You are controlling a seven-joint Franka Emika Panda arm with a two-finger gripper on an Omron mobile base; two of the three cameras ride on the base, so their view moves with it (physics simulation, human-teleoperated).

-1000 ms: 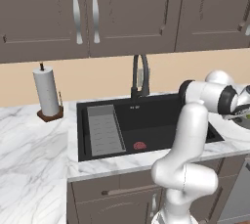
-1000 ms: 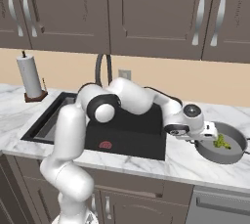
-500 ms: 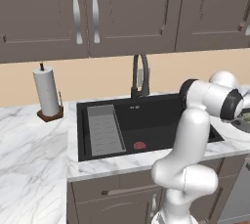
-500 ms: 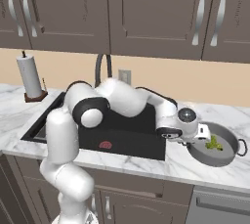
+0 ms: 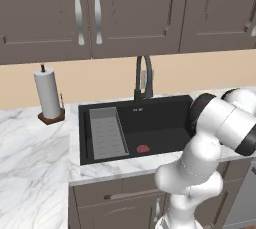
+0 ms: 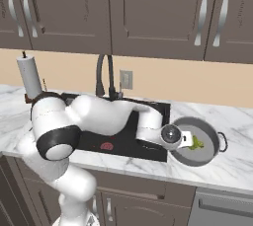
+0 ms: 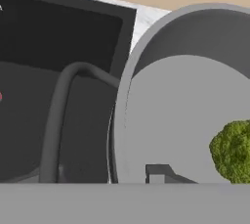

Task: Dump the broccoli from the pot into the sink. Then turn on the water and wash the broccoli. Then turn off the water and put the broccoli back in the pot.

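Right base view, left to right: paper towel roll upright on the marble counter, then the black sink with its red drain and dark arched faucet. White arm reaches across the basin to the right; gripper sits at the near-left rim of the pot. Pot is held up by the gripper at the sink's right edge, its loop handle pointing right. Broccoli lies inside the pot, just right of the gripper.

Hand view: sink wall on the left, pot's side handle arching over it, pot rim running up the middle, broccoli at the right edge on the pot floor. One dark fingertip shows inside the rim; fingers look set astride the rim, pinching it.

Left base view: grey ribbed tray in the sink's left part, drain right of it.
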